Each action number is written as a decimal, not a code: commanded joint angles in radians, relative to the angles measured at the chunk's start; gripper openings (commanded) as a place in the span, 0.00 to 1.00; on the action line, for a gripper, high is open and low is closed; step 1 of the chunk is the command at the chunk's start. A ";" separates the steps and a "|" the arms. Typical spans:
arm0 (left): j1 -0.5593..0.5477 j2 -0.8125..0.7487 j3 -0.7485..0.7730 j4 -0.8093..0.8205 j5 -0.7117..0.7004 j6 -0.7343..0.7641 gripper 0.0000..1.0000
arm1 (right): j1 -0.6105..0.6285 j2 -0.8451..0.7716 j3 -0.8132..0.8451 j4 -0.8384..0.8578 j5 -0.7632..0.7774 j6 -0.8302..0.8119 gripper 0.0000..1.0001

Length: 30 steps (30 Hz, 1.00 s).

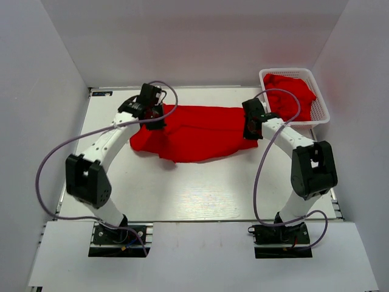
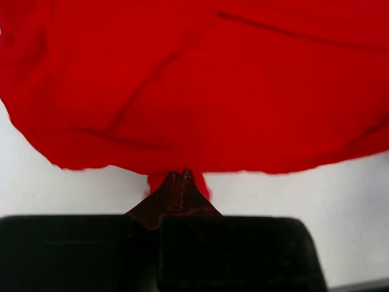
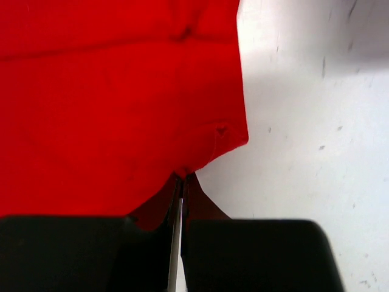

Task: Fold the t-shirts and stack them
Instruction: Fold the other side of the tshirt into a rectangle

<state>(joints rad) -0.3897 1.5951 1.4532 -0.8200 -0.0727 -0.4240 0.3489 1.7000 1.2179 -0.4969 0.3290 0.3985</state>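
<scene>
Mid-frame in the top view, the left gripper [image 2: 181, 176] and right gripper [image 3: 181, 178] each clamp an opposite end of the red t-shirt [image 1: 197, 131] spread on the table [image 1: 200, 188].

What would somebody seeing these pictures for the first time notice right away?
A bright red t-shirt lies stretched across the far middle of the white table. The left gripper is pinched shut on its left edge and the right gripper on its right edge. In the far right corner, a white lattice basket holds a heap of red cloth.
</scene>
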 commanded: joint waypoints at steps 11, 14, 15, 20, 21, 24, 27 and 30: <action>0.118 0.305 0.418 -0.057 -0.154 0.074 0.00 | -0.056 0.162 0.293 -0.091 0.096 -0.095 0.00; 0.149 0.315 0.440 -0.039 -0.167 0.096 0.00 | -0.065 0.197 0.344 -0.095 0.081 -0.113 0.00; 0.159 0.324 0.440 -0.007 -0.167 0.117 0.00 | -0.067 0.220 0.370 -0.095 0.078 -0.121 0.00; 0.179 0.324 0.427 0.107 -0.105 0.215 0.00 | -0.077 0.259 0.423 -0.109 0.084 -0.141 0.00; 0.180 0.324 0.427 0.123 -0.105 0.215 0.00 | -0.079 0.262 0.425 -0.109 0.079 -0.141 0.00; 0.190 0.336 0.458 0.148 -0.105 0.254 0.00 | -0.088 0.274 0.433 -0.109 0.077 -0.145 0.00; 0.199 0.388 0.501 0.177 -0.091 0.293 0.00 | -0.093 0.285 0.440 -0.103 0.077 -0.147 0.00; 0.209 0.437 0.545 0.186 -0.073 0.317 0.00 | -0.100 0.309 0.466 -0.101 0.076 -0.154 0.00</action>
<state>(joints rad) -0.1970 2.0068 1.9461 -0.6781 -0.1699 -0.1570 0.2611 1.9923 1.6276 -0.6025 0.3904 0.2653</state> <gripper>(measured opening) 0.009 0.012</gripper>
